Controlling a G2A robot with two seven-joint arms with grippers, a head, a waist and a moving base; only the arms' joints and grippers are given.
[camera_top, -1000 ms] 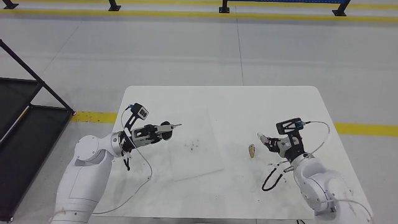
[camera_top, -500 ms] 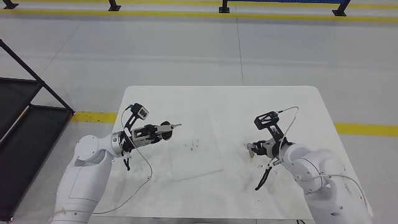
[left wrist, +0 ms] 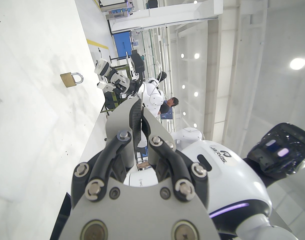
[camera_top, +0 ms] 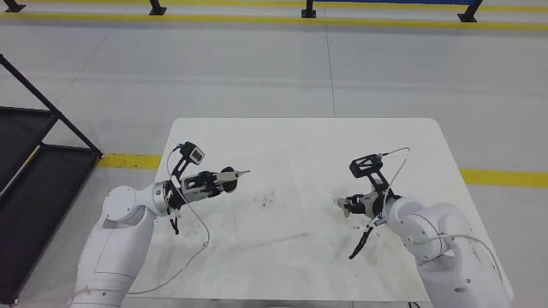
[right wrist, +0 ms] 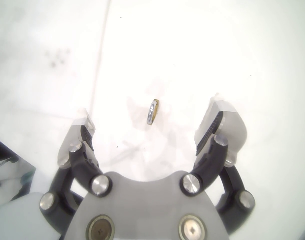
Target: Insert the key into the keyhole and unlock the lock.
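White table [camera_top: 360,145]; brass padlock [left wrist: 68,80]; left claw [left wrist: 138,108] pinches slim key [camera_top: 241,172].

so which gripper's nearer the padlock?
Right. The right gripper is open just beside the padlock; the left gripper, shut on the key, sits far across the table from it.

Bare white table [right wrist: 217,38] all round the brass padlock [right wrist: 152,112]; open path to it from the right gripper's [right wrist: 150,106] spread jaws

Lock [right wrist: 152,111] on table [camera_top: 300,145], near right hand [right wrist: 150,111].
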